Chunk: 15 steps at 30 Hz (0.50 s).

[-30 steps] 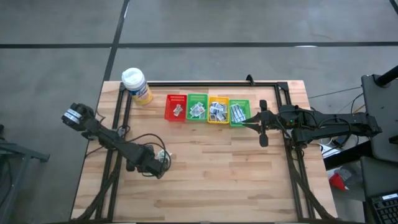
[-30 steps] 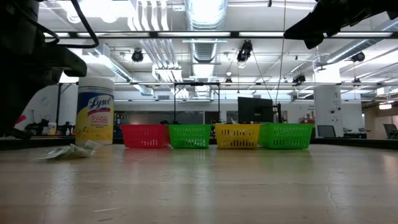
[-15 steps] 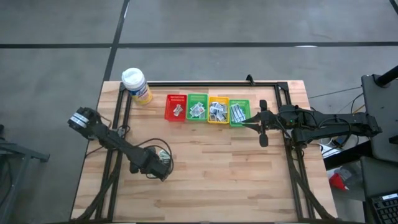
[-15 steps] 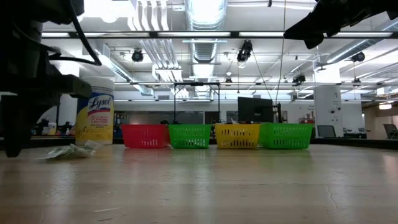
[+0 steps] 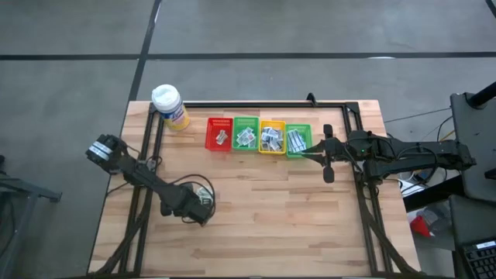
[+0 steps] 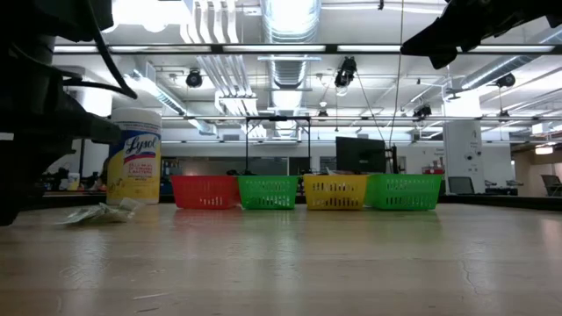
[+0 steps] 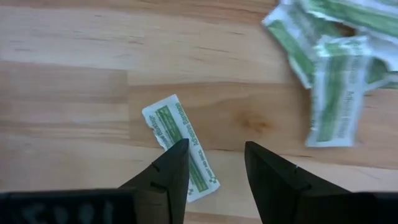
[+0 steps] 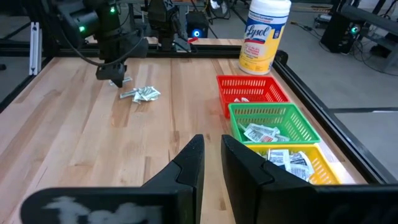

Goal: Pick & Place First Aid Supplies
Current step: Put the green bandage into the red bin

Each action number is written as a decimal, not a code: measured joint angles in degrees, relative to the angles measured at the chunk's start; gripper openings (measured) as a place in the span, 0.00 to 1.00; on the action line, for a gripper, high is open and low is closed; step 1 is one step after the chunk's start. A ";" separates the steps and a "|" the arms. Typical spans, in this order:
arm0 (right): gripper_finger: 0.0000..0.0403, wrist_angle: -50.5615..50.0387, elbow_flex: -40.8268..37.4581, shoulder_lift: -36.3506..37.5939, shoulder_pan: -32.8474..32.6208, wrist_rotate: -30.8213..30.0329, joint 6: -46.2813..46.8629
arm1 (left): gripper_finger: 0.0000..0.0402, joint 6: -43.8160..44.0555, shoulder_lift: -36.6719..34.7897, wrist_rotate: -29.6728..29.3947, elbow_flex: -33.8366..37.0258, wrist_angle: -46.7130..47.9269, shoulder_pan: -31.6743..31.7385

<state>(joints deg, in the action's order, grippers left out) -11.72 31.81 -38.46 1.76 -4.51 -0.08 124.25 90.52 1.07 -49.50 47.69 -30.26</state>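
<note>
A single white packet with green print [image 7: 177, 140] lies flat on the wooden table. My left gripper [image 7: 214, 158] points down over it, open; one finger covers the packet's near end and the other stands beside it over bare wood. A small heap of more packets [image 7: 336, 56] lies close by, also seen in the high view [image 5: 203, 189] and the low view [image 6: 101, 213]. My right gripper [image 5: 325, 160] hangs above the table next to the right-hand green basket [image 5: 298, 139]. Its fingers [image 8: 189, 158] have only a narrow gap and nothing between them. My left gripper comes at the single packet from above with its fingers pointing down. One finger [image 7: 168, 177] overlaps the packet's end [image 7: 198, 177] in the wrist view. I cannot tell whether it touches the packet, which lies flat on the table.
Along the far side stand a red basket [image 5: 219, 133], a green one [image 5: 246, 133], a yellow one [image 5: 271, 136] and the second green one, all holding packets. A yellow wipes bottle [image 5: 169, 105] stands at the far left corner. Bare wood fills the table's middle and near side.
My left gripper has sunk a little toward the table over the loose packets, still pointing down. The packets have not moved.
</note>
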 joint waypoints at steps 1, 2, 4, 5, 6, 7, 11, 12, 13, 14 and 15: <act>0.13 0.01 0.00 0.00 0.00 0.00 -0.06 | 0.37 -0.02 0.00 0.41 0.00 0.48 -0.13; 0.13 0.02 0.00 0.00 0.00 0.00 -0.09 | 0.37 -0.02 0.00 0.96 0.00 0.80 -0.24; 0.13 0.02 0.00 0.00 0.00 0.00 0.00 | 0.37 -0.02 -0.04 1.33 -0.03 1.00 -0.28; 0.13 0.01 0.00 0.00 0.00 0.00 -0.02 | 0.37 -0.03 -0.21 1.28 -0.26 1.19 -0.28; 0.13 -0.01 0.00 0.00 0.00 0.00 -0.08 | 0.37 -0.07 -0.39 0.92 -0.69 1.25 -0.28; 0.13 -0.01 0.00 0.00 0.00 0.00 -0.09 | 0.37 -0.11 -0.59 0.22 -1.29 1.46 -0.28; 0.13 0.02 -0.02 0.00 0.00 -0.02 -0.09 | 0.37 -0.29 -0.70 -0.32 -4.41 6.60 -0.40; 0.13 -0.01 -0.02 0.00 0.00 0.00 -0.06 | 0.37 -0.52 -0.70 -0.32 -5.13 8.30 -0.49; 0.13 -0.01 0.00 0.00 0.00 0.00 0.02 | 0.37 -0.68 -0.72 -0.30 -5.69 9.79 -0.58; 0.13 0.02 0.00 0.00 0.00 0.00 0.00 | 0.37 -0.74 -0.72 -0.28 -6.08 11.08 -0.69; 0.13 0.01 0.00 0.00 0.00 0.00 -0.07 | 0.37 -0.76 -0.72 -0.19 -6.16 11.83 -0.72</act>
<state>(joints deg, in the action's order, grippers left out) -11.71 31.81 -38.46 1.76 -4.51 -0.15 123.49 89.80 0.88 -55.65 59.52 -30.98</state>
